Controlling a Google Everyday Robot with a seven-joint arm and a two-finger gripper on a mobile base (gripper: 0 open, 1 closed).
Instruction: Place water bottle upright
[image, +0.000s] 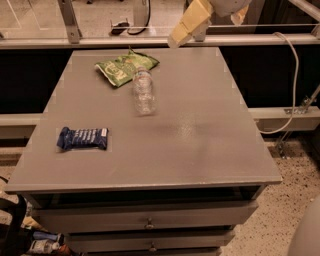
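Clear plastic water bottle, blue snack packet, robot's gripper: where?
Clear ribbed plastic water bottle (143, 95): camera view, mid-body.
Dark blue snack packet (82, 138): camera view, left side.
Gripper (177, 37): camera view, tip, above table's (200, 140) far edge.

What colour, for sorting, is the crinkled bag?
Green crinkled bag, camera view; gripper above far edge of table.

Gripper (186, 29): above the table's (200, 130) far edge; we see its arm cut off by the top edge.
Water bottle (144, 94): we cannot read its label print.
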